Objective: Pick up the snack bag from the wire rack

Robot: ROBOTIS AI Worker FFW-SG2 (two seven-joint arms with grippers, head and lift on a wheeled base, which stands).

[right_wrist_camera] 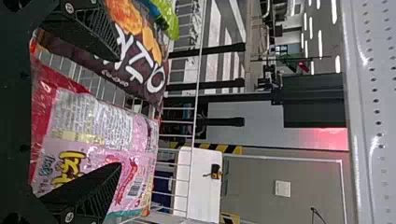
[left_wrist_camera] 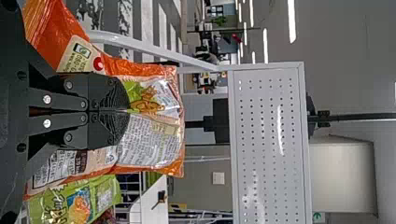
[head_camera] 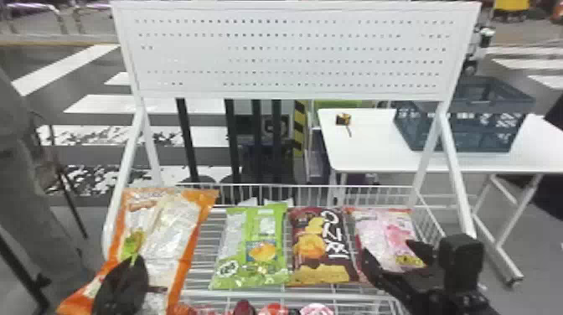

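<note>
My left gripper [head_camera: 121, 285] is at the lower left, in front of the large orange-edged snack bag [head_camera: 174, 234], which leans at the left end of the wire rack [head_camera: 203, 259]. In the left wrist view the gripper [left_wrist_camera: 127, 111] is shut on nothing, its fingers pressed together in front of the orange-edged bag. To the right, my right gripper [head_camera: 389, 250] stands open over the pink bag [head_camera: 385, 232]. In the right wrist view, the open gripper [right_wrist_camera: 118, 113] has one finger over the brown bag [right_wrist_camera: 140, 60] and the other over the pink bag [right_wrist_camera: 98, 135].
A green bag [head_camera: 255, 247] and a brown bag [head_camera: 320, 247] lie between the grippers. More packs [head_camera: 274, 310] show at the front below. A white pegboard [head_camera: 293, 54] rises behind the rack. Behind at right, a grey crate [head_camera: 465, 130] rests on a white table [head_camera: 368, 155].
</note>
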